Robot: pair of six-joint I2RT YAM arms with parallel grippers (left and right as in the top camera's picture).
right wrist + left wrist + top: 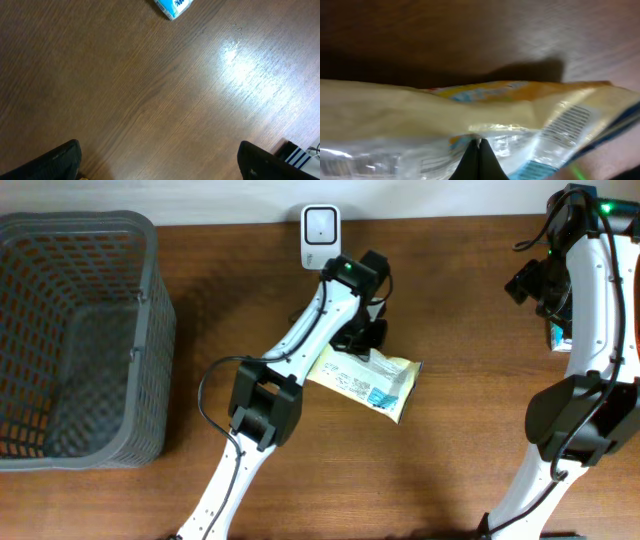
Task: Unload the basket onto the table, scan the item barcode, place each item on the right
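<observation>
The item is a flat cream and yellow packet with blue print, lying aslant at the table's middle and casting a shadow beneath it. My left gripper is shut on its upper edge. In the left wrist view the closed fingertips pinch the clear seam of the packet, and a barcode shows on its right part. A white scanner stands at the table's back edge, just behind the left wrist. My right gripper hangs open over bare wood, with nothing between its fingers.
A grey mesh basket fills the left side of the table. A small blue and white pack lies at the far right beside the right arm, and its corner shows in the right wrist view.
</observation>
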